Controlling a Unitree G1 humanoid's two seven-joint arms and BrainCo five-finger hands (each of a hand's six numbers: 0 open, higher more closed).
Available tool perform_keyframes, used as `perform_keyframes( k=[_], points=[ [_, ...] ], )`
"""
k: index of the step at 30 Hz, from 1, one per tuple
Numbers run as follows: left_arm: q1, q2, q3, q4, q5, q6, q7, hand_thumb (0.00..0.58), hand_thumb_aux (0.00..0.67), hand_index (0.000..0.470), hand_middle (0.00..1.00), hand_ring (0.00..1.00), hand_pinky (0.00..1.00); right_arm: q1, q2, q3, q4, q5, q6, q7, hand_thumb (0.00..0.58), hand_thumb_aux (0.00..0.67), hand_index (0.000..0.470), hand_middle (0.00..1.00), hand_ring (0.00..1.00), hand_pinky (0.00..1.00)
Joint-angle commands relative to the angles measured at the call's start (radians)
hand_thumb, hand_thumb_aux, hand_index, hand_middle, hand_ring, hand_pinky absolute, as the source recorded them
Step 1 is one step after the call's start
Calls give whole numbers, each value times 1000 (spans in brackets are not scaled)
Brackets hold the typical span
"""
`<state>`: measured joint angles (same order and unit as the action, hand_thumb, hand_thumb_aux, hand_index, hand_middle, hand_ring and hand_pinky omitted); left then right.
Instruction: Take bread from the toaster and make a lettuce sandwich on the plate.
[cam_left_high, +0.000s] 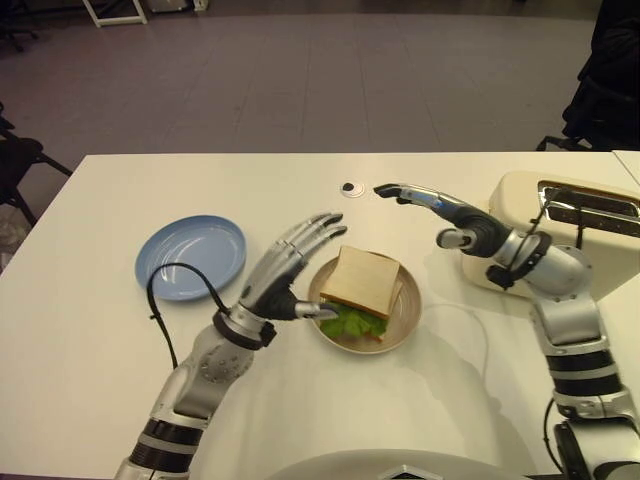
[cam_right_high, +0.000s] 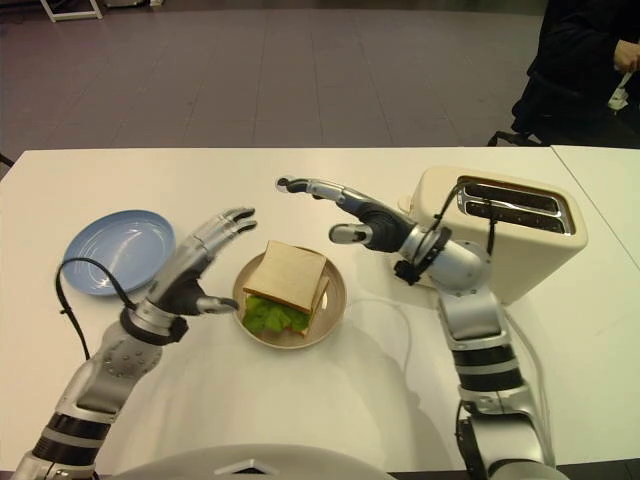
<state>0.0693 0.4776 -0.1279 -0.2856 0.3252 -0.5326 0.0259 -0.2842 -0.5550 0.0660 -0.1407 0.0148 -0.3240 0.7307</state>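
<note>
A sandwich (cam_left_high: 365, 286) lies on the tan plate (cam_left_high: 404, 322) near the table's middle: a slice of bread on top, green lettuce (cam_left_high: 349, 320) sticking out at its front left. Just left of the plate, my left hand (cam_left_high: 290, 272) is open with its fingers spread, holding nothing. My right hand (cam_left_high: 445, 214) hovers open above the table right of the plate, fingers stretched out to the left, holding nothing. The cream toaster (cam_right_high: 520, 240) stands at the right behind that hand; its slots (cam_right_high: 514, 204) look dark.
A blue plate (cam_left_high: 190, 258) lies at the left of the white table. A small round dark-centred fitting (cam_left_high: 351, 187) sits in the tabletop behind the sandwich. A black cable (cam_left_high: 170, 290) loops by my left wrist. A thin white cord (cam_right_high: 400, 318) runs from the toaster.
</note>
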Motion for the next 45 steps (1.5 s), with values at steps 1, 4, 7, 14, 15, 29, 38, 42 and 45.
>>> perform_keyframes(
  k=[1, 4, 7, 14, 15, 29, 38, 42, 45],
  points=[
    [123, 108, 54, -124, -116, 31, -158, 0, 0, 0, 0, 0, 0, 174, -174, -18, -69, -5, -111, 127, 0, 0, 0, 0, 0, 0],
    [262, 220, 29, -143, -41, 28, -304, 535, 483, 339, 569, 569, 569, 304, -237, 42, -132, 13, -138, 205, 543, 502, 352, 737, 737, 737],
    [324, 279, -69, -144, -8, 27, -445, 580, 670, 470, 1000, 1000, 1000, 358, -227, 129, -160, -39, -141, 221, 580, 670, 470, 1000, 1000, 1000],
    [229, 207, -176, 9, 299, 40, -414, 580, 670, 470, 1000, 1000, 1000, 361, -197, 252, -53, -308, -82, 154, 580, 670, 470, 1000, 1000, 1000],
    [210, 195, -191, 40, 347, 39, -394, 580, 670, 470, 1000, 1000, 1000, 353, -190, 260, -24, -340, -78, 135, 580, 670, 470, 1000, 1000, 1000],
    [-215, 63, -247, 530, 494, -22, -37, 580, 670, 470, 1000, 1000, 1000, 70, 67, 336, 349, -495, -32, -178, 580, 670, 470, 1000, 1000, 1000],
    [-380, 25, -319, 772, 510, -121, 120, 580, 670, 470, 1000, 1000, 1000, 13, 73, 282, 346, -413, -26, -210, 580, 670, 470, 1000, 1000, 1000],
    [-183, 115, -256, 456, 492, -102, 90, 478, 389, 273, 988, 988, 988, 87, 9, 167, 218, -262, -86, -196, 558, 539, 378, 918, 918, 918],
    [49, 153, -164, 163, 334, -70, 32, 0, 0, 0, 314, 314, 314, 262, -65, 112, 57, -1, -100, -71, 390, 286, 201, 898, 898, 898]
  ],
)
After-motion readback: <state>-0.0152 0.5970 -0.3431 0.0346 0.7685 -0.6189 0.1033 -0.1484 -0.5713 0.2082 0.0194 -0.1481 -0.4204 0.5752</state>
